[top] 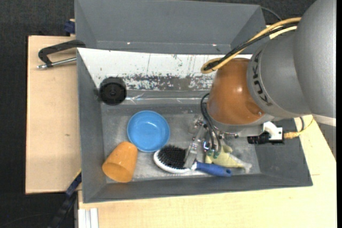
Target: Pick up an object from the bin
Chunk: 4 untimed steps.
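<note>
In the grey bin (pixel 160 21) a blue bowl (pixel 148 130) sat in the middle, with an orange cup (pixel 121 161) on its side near the front wall and a white brush (pixel 171 159) beside it. The pincer (pixel 203 141) hung just above the brush's blue handle; whether it was spread or pressed together, I could not tell.
</note>
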Each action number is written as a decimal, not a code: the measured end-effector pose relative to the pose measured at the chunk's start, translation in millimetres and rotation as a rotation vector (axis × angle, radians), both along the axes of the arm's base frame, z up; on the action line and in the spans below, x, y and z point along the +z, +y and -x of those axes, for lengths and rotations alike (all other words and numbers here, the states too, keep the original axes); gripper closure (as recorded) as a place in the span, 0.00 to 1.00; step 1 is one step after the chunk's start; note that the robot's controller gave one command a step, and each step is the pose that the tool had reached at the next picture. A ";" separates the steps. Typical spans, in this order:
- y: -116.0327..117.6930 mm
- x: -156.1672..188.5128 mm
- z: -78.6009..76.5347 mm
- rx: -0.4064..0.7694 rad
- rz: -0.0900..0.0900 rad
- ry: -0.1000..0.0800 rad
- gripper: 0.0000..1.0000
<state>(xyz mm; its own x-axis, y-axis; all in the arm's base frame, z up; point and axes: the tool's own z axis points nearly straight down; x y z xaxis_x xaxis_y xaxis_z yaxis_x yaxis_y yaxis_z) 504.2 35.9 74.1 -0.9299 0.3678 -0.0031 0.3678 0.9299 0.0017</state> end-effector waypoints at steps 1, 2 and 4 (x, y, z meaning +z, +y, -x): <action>1.4 0.9 1.3 0.002 -0.003 0.007 1.00; -5.5 130.0 -17.0 0.013 -0.001 -0.012 1.00; -9.5 111.0 -17.4 -0.019 0.000 0.003 0.00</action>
<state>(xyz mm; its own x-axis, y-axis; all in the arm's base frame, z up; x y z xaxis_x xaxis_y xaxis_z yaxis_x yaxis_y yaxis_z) 521.6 26.4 185.0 -0.9226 0.3859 -0.0005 0.3859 0.9226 0.0007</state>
